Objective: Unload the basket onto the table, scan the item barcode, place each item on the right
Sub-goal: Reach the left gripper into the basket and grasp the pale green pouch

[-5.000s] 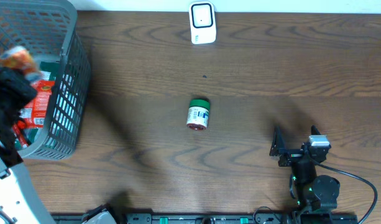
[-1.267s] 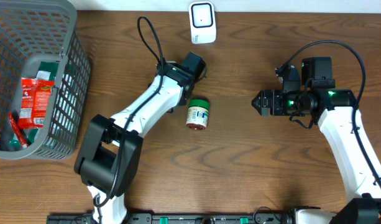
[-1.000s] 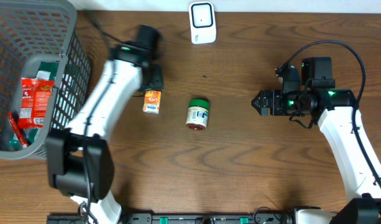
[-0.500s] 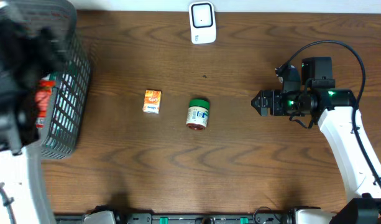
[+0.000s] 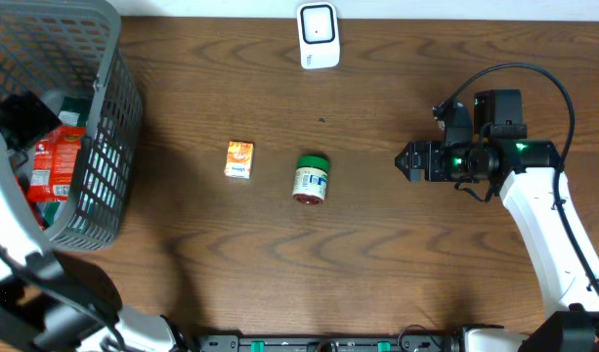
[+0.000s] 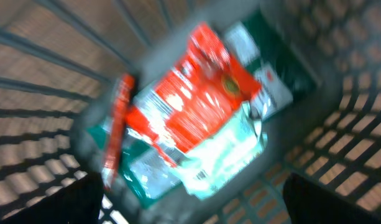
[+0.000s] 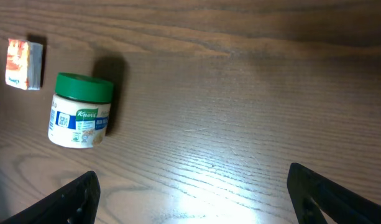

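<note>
A white barcode scanner [image 5: 319, 37] stands at the table's far edge. Two items lie mid-table. One is a small orange box [image 5: 239, 159]; the other is a jar with a green lid [image 5: 311, 179] on its side, just right of the box. My right gripper [image 5: 408, 161] hovers open to the right of the jar, pointing at it. The right wrist view shows the jar [image 7: 80, 111] and the box [image 7: 23, 63] well beyond my empty right gripper [image 7: 196, 205]. My left gripper [image 5: 23, 112] is open over the grey basket [image 5: 108, 147]. It [image 6: 193, 208] holds nothing above a red packet [image 6: 196, 93].
The basket at the far left holds red and green packets [image 5: 53, 161]. Its plastic lattice walls [image 6: 339, 124] stand below the left gripper. The right arm's cable [image 5: 534, 73] loops above it. Bare wood [image 5: 377, 254] lies between the items and the near edge.
The left arm set the orange box down left of the jar, swung away left and now hangs open over the basket. The right arm has moved, but the jar has not.
</note>
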{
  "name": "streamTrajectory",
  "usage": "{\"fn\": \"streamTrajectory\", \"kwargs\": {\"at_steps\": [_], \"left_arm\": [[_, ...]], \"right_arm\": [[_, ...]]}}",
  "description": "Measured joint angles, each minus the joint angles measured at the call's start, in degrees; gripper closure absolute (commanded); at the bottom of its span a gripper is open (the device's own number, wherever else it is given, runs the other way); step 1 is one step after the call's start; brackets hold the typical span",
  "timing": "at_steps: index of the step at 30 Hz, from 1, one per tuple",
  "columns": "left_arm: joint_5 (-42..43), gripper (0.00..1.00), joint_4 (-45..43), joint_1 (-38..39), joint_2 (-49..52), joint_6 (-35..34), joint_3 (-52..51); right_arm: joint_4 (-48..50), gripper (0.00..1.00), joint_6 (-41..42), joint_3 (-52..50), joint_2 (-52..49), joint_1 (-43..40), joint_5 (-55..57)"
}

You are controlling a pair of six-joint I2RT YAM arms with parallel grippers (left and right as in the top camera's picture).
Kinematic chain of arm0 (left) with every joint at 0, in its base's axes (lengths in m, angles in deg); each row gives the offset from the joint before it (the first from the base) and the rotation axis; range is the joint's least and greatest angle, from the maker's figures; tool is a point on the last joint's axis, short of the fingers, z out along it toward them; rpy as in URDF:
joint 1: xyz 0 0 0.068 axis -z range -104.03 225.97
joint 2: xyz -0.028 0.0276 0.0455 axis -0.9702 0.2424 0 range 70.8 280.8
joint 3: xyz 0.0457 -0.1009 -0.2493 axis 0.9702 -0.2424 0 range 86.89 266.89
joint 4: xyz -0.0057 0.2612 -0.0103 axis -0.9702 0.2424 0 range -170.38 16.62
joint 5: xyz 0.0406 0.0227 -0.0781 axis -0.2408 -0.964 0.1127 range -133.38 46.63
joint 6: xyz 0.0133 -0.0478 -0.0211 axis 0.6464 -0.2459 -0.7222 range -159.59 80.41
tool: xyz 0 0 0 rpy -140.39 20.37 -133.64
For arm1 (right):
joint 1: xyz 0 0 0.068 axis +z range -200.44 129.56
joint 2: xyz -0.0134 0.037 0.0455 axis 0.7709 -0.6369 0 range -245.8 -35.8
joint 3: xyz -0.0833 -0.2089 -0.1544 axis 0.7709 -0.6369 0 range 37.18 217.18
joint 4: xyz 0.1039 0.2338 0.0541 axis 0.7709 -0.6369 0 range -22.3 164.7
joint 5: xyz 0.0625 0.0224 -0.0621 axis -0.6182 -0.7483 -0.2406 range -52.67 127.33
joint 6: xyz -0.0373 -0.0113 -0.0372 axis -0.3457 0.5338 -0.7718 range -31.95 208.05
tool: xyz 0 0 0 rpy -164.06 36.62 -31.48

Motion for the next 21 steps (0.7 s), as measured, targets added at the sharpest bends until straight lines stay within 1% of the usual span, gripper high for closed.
{"fn": "streamTrajectory", "kwargs": {"at_steps": [2,3,4,12,17,18,19,21], "left_arm": [[1.73,0.25,0.57,0.0,3.93,1.14,-0.02],[2.62,0.34,1.01,0.0,6.19,1.46,-0.04],[2.93,0.35,1.18,0.0,7.63,1.75,-0.04],[5.2,0.35,2.95,0.0,14.93,2.49,-0.11],[5.49,0.34,1.29,0.02,16.87,2.49,-2.82],[5.49,0.34,1.11,0.07,17.05,2.49,-3.15],[5.49,0.31,0.46,0.2,17.09,2.47,-3.69],[5.51,0.3,-1.01,0.63,17.09,2.51,-4.83]], "right_arm": [[-0.02,0.08,0.0,0.0,0.0,0.0,0.0],[-0.02,0.08,0.0,0.0,0.0,0.0,0.0],[-0.02,0.08,0.0,0.0,0.0,0.0,0.0],[-0.02,0.08,0.0,0.0,0.0,0.0,0.0],[-0.02,0.08,0.0,0.0,0.0,0.0,0.0],[0.0,0.08,0.0,0.0,0.0,0.0,0.0],[0.0,0.08,0.0,0.0,0.0,0.0,0.0],[0.0,0.08,0.0,0.0,0.0,0.0,0.0]]}}
